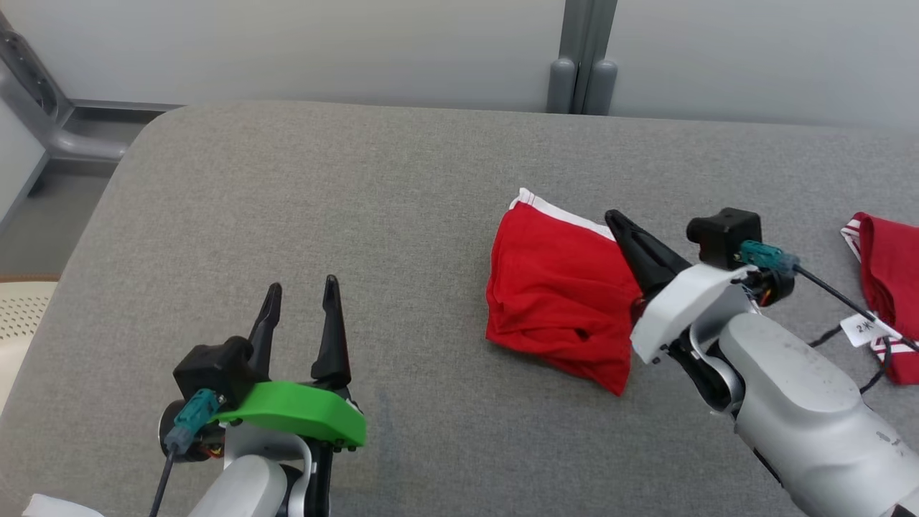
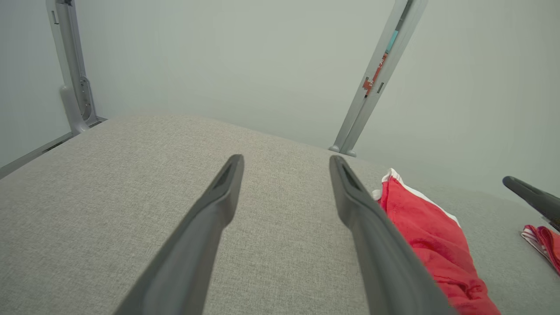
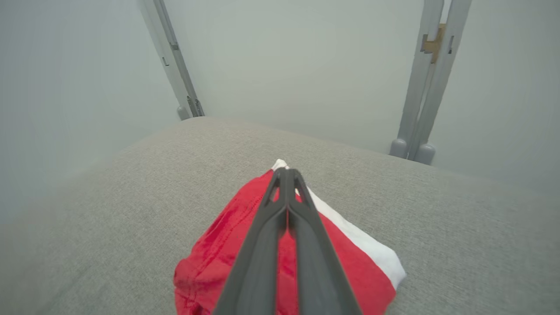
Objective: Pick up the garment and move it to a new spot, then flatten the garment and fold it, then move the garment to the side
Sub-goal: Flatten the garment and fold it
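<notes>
The red garment [image 1: 553, 287] with its white band lies folded in a compact bundle on the grey fabric-covered desk [image 1: 323, 187]. The right end effector [image 1: 615, 217] is over the garment's right-hand edge, its two dark fingers pressed tight together, tips next to the white band. From the right wrist view, those closed fingers run straight across the red cloth [image 3: 218, 249] and no fabric shows between them; whether they touch the cloth, I can't tell. To the garment's left and well apart from it, the left end effector [image 1: 301, 291] has its fingers spread wide, nothing between them but bare desk. Further right of the garment, a second red striped-edge piece [image 1: 890, 287] lies on the desk.
</notes>
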Motion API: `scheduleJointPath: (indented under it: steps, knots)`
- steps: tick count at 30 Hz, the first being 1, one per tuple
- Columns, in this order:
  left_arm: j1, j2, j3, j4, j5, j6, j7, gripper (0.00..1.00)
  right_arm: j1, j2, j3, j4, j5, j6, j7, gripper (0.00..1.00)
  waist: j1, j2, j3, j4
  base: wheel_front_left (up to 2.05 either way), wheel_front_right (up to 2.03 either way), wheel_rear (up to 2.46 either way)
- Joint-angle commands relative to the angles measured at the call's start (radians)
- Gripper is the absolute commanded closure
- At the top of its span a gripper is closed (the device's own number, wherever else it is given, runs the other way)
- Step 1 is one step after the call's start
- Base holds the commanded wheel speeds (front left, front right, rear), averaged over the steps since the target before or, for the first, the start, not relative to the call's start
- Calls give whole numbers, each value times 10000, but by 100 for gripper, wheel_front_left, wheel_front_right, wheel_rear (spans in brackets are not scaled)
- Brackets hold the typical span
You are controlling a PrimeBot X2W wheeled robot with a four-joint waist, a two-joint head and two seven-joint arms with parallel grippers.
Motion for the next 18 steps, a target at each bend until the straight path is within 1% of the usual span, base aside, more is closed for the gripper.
scheduleJointPath:
  steps: [1, 2, 6, 12, 18]
  knots:
    - [155, -5, 43, 43, -20, -72, -93, 0, 486, 102, -587, -46, -360, -6, -21, 6, 0, 0, -177, -130, 0, 0, 0]
    - [156, 0, 40, 80, 29, -114, -114, 0, 695, 173, -1075, -55, -552, -6, -22, 0, 0, 0, -234, -166, 0, 0, 0]
    - [209, -78, 144, 370, 8, -214, -231, 0, 1687, 572, -2710, -196, -1659, -6, -21, 0, 0, 0, -525, -390, 0, 0, 0]
    - [379, -130, 378, 881, 32, -390, -339, 0, 3173, 1305, -4961, -850, -3364, -6, -22, 0, 0, 0, -832, -740, 0, 0, 0]
    - [698, -241, 496, 1370, 239, -571, -416, 0, 4542, 2094, -6380, -1870, -4749, -6, -20, 0, 0, 0, -1100, -947, 0, 0, 0]
